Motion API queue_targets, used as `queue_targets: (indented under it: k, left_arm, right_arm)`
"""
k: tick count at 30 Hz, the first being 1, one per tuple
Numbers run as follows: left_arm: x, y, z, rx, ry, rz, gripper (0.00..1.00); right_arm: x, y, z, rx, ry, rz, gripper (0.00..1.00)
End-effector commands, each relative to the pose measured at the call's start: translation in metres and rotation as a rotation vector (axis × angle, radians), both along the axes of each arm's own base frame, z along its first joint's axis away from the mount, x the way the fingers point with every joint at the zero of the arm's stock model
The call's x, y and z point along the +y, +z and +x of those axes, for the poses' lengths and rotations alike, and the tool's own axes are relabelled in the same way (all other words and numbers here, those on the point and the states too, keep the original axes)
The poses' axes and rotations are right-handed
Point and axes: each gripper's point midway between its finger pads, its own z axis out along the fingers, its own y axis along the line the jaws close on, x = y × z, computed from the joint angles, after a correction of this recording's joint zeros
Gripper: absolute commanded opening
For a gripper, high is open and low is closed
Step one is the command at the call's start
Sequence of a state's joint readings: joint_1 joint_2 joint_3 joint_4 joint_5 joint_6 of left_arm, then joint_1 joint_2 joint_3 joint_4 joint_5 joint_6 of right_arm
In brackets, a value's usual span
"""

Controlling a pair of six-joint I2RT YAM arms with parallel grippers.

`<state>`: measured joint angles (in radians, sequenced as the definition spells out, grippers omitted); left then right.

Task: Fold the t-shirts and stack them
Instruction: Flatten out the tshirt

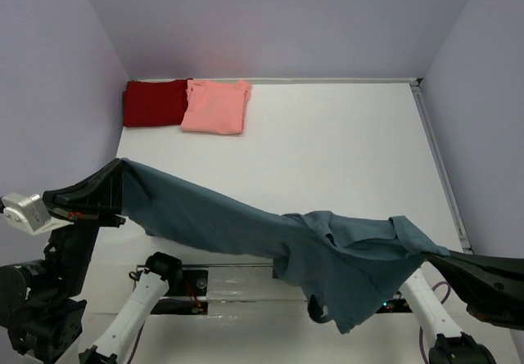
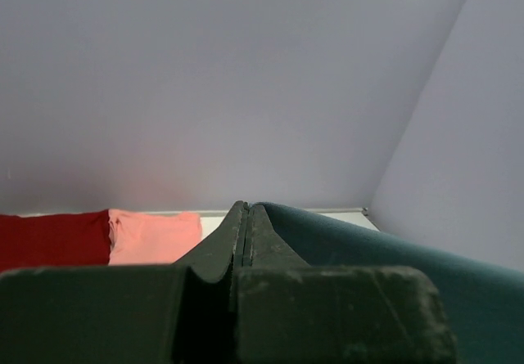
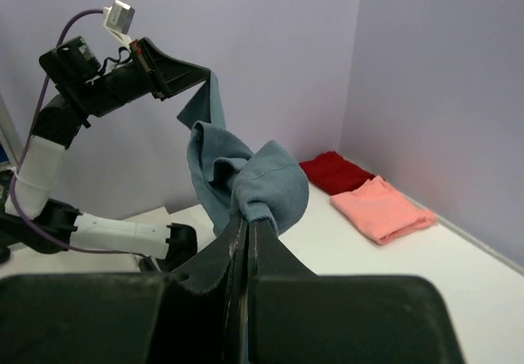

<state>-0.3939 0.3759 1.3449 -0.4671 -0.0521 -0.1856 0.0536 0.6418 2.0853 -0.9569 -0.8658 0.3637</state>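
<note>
Teal t-shirt (image 1: 229, 221) pinched by left fingers (image 2: 217, 253) and right fingers (image 3: 266, 258); one red t-shirt (image 1: 154, 104), one pink t-shirt (image 1: 214, 107).

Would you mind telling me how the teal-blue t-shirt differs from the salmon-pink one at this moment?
The teal-blue t-shirt is unfolded and strung out; the salmon-pink t-shirt is folded into a neat rectangle. The teal-blue one hangs above the table, pinched by the left gripper and the right gripper; the salmon-pink one lies flat at the table's far left, untouched. Both are plain, single-coloured cloth.
</note>
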Motion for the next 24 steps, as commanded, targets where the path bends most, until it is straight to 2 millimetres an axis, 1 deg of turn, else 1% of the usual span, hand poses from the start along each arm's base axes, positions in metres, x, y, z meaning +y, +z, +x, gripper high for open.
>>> queue_targets:
  k: [1,2,3,4,5,6,8,9,10,12,13,14,15,16,17,18,19,20,21,22,24]
  left_arm:
    - [-0.008,0.022,-0.015,-0.146,-0.021,0.036,0.0]
    - [-0.009,0.022,-0.015,-0.148,-0.027,0.02,0.0]
    - [-0.012,0.013,-0.006,-0.126,-0.031,0.021,0.0]
    - [-0.014,0.01,-0.004,-0.129,-0.037,0.021,0.0]
    - [-0.015,0.011,-0.003,-0.146,-0.034,0.013,0.01]
    - [-0.018,-0.001,0.01,-0.112,-0.031,0.016,0.02]
    - [-0.026,-0.017,0.038,-0.036,-0.033,0.032,0.03]
    - [-0.031,-0.025,0.049,0.003,-0.041,0.04,0.03]
    - [-0.039,-0.039,0.072,0.08,-0.053,0.061,0.02]
    - [-0.047,-0.056,0.093,0.152,-0.061,0.079,0.01]
    - [-0.05,-0.067,0.107,0.192,-0.06,0.089,0.0]
    - [-0.052,-0.071,0.113,0.202,-0.058,0.089,0.0]
    - [-0.052,-0.083,0.122,0.232,-0.047,0.091,0.0]
    - [-0.052,-0.088,0.128,0.244,-0.035,0.088,0.0]
    - [-0.054,-0.097,0.138,0.272,-0.033,0.096,0.0]
    - [-0.056,-0.105,0.145,0.301,-0.033,0.106,0.0]
    - [-0.06,-0.113,0.151,0.327,-0.042,0.114,0.0]
    - [-0.067,-0.13,0.163,0.387,-0.063,0.132,0.0]
    - [-0.069,-0.138,0.169,0.415,-0.065,0.14,0.0]
    - [-0.077,-0.158,0.18,0.477,-0.087,0.158,0.0]
    - [-0.086,-0.178,0.189,0.539,-0.106,0.18,0.0]
  right_arm:
    - [-0.006,0.021,-0.013,-0.143,-0.039,0.044,0.0]
    - [-0.007,0.019,-0.004,-0.133,-0.053,0.047,0.0]
    - [-0.01,0.019,-0.002,-0.145,-0.084,0.057,0.0]
    - [-0.012,0.019,0.002,-0.148,-0.097,0.061,0.0]
    - [-0.014,0.018,0.012,-0.135,-0.117,0.067,0.0]
    - [-0.019,0.02,0.024,-0.119,-0.158,0.085,0.0]
    - [-0.027,0.015,0.054,-0.046,-0.227,0.111,0.0]
    - [-0.03,0.011,0.068,-0.004,-0.249,0.117,0.0]
    - [-0.031,0.004,0.09,0.065,-0.27,0.12,0.0]
    - [-0.033,-0.009,0.117,0.145,-0.292,0.115,0.0]
    - [-0.034,-0.025,0.142,0.222,-0.314,0.114,0.0]
    - [-0.036,-0.034,0.152,0.258,-0.33,0.116,0.0]
    - [-0.039,-0.052,0.177,0.33,-0.364,0.113,0.0]
    - [-0.04,-0.061,0.187,0.37,-0.376,0.113,0.0]
    - [-0.04,-0.072,0.202,0.423,-0.387,0.104,0.0]
    - [-0.039,-0.088,0.215,0.482,-0.385,0.095,0.0]
    - [-0.037,-0.09,0.219,0.495,-0.38,0.092,0.0]
    - [-0.036,-0.105,0.232,0.554,-0.381,0.084,0.0]
    - [-0.036,-0.111,0.235,0.571,-0.382,0.08,0.0]
    - [-0.036,-0.126,0.246,0.63,-0.391,0.069,0.0]
    - [-0.039,-0.141,0.259,0.688,-0.42,0.048,0.0]
